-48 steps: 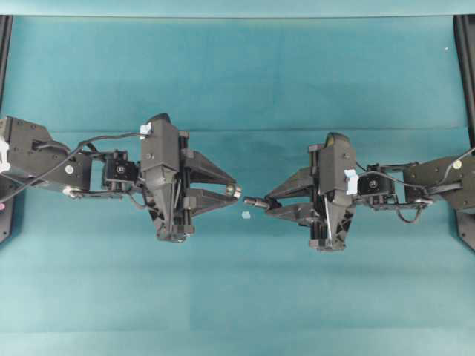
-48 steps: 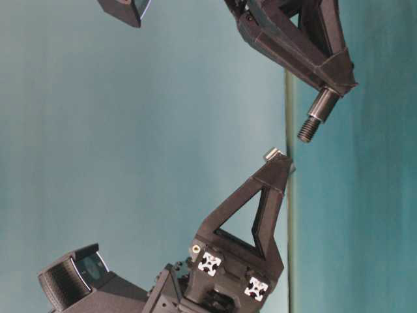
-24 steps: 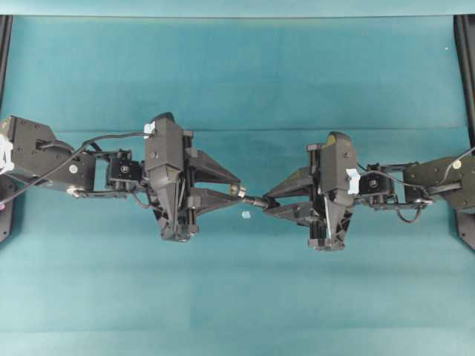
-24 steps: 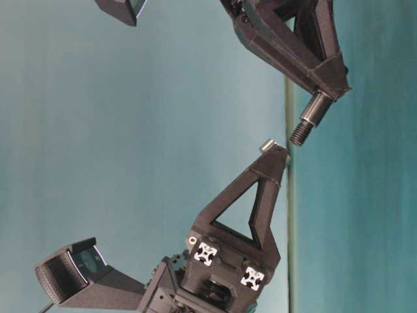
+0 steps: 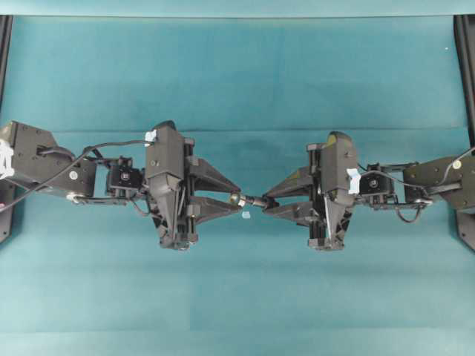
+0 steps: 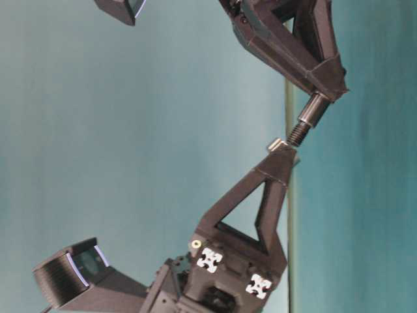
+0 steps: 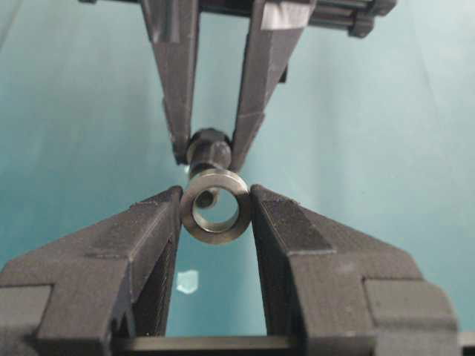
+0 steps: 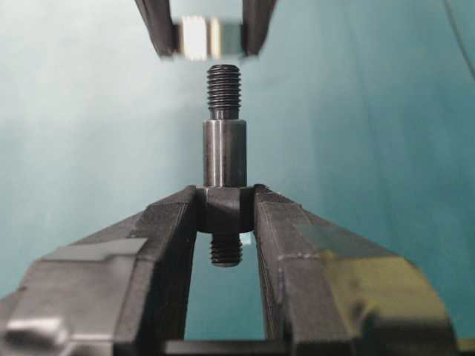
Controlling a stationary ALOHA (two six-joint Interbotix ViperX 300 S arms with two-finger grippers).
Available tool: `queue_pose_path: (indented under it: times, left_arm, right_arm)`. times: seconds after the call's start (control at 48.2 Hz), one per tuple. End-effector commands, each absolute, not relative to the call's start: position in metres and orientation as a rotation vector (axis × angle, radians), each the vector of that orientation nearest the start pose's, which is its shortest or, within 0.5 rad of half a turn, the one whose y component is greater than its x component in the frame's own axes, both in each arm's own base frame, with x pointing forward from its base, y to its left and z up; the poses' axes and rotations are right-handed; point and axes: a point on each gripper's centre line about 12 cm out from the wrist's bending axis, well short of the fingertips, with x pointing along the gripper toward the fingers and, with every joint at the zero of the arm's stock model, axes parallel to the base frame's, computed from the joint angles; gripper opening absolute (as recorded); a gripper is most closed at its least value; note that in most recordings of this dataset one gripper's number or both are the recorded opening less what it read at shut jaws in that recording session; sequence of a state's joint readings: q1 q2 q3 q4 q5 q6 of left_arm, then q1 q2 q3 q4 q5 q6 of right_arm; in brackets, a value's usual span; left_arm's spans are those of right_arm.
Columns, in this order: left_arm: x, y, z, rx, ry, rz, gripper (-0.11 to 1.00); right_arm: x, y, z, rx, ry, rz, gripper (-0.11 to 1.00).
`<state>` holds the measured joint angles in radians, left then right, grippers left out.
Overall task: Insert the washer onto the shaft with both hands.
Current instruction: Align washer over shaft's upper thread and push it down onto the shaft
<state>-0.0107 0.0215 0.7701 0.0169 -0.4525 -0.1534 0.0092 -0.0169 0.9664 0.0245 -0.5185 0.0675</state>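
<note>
While both arms met over the teal table (image 5: 237, 74), the left gripper (image 5: 236, 198) pinched the washer (image 7: 216, 205) between its fingertips, hole facing the right gripper (image 5: 269, 202). That one was clamped on the shaft (image 8: 224, 152), threaded tip just short of the washer, nearly aligned. A tiny pale bit (image 5: 245, 215) lay on the table below. White tape on both grippers carried no legible writing.

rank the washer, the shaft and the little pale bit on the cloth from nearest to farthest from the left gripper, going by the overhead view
1. The washer, held between the tips of the left gripper.
2. The pale bit, on the cloth just below and right of the tips.
3. The shaft, to the right, held in the right gripper; its tip reaches the washer, so ranks 2 and 3 are close.
</note>
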Motion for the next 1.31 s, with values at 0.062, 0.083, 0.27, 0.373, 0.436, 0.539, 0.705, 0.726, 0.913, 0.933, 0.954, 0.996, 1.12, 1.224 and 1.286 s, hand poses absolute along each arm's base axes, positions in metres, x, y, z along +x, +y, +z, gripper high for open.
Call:
queue_pose_path:
  times: [0.062,0.083,0.27,0.373,0.436,0.539,0.705,0.726,0.913,0.933,0.954,0.996,1.12,1.224,1.286]
  left_arm:
    - [0.396,-0.005,0.179,-0.137,0.312,0.003,0.36]
    - [0.396,-0.005,0.180,-0.137,0.311,0.003,0.36]
    - [0.398,-0.003,0.179,-0.137,0.310,0.008,0.36]
    - [0.399,-0.001,0.179,-0.139,0.310,0.013,0.36]
    - [0.399,0.000,0.179,-0.138,0.310,0.014,0.36]
    - [0.399,0.000,0.178,-0.139,0.314,0.015,0.36]
    - [0.399,0.000,0.176,-0.137,0.321,0.015,0.36]
    - [0.399,0.000,0.176,-0.139,0.322,0.016,0.36]
    - [0.407,0.000,0.171,-0.137,0.337,0.017,0.36]
    - [0.408,0.000,0.171,-0.134,0.342,0.016,0.36]
    - [0.409,0.000,0.170,-0.133,0.347,0.016,0.36]
    - [0.413,0.000,0.170,-0.126,0.350,0.015,0.36]
    - [0.421,0.000,0.171,-0.120,0.351,0.015,0.36]
    - [0.425,-0.001,0.171,-0.121,0.348,0.014,0.36]
    - [0.426,-0.002,0.170,-0.120,0.353,0.012,0.36]
  right_arm:
    - [0.341,0.000,0.142,0.099,0.395,-0.030,0.00]
    - [0.341,0.000,0.142,0.098,0.394,-0.029,0.00]
    - [0.341,0.000,0.142,0.100,0.395,-0.030,0.00]
    - [0.341,0.000,0.142,0.099,0.395,-0.029,0.00]
    - [0.341,0.000,0.142,0.100,0.395,-0.030,0.00]
    - [0.341,0.000,0.141,0.098,0.398,-0.029,0.00]
    - [0.341,0.000,0.141,0.099,0.398,-0.030,0.00]
    - [0.341,0.000,0.141,0.099,0.398,-0.030,0.00]
    - [0.342,0.000,0.141,0.098,0.398,-0.029,0.00]
    - [0.342,0.000,0.142,0.098,0.397,-0.031,0.00]
    - [0.343,0.000,0.141,0.097,0.398,-0.030,0.00]
    - [0.343,0.000,0.142,0.098,0.397,-0.031,0.00]
    - [0.345,0.000,0.142,0.097,0.397,-0.030,0.00]
    - [0.345,0.000,0.142,0.098,0.398,-0.031,0.00]
    - [0.345,0.000,0.142,0.095,0.397,-0.030,0.00]
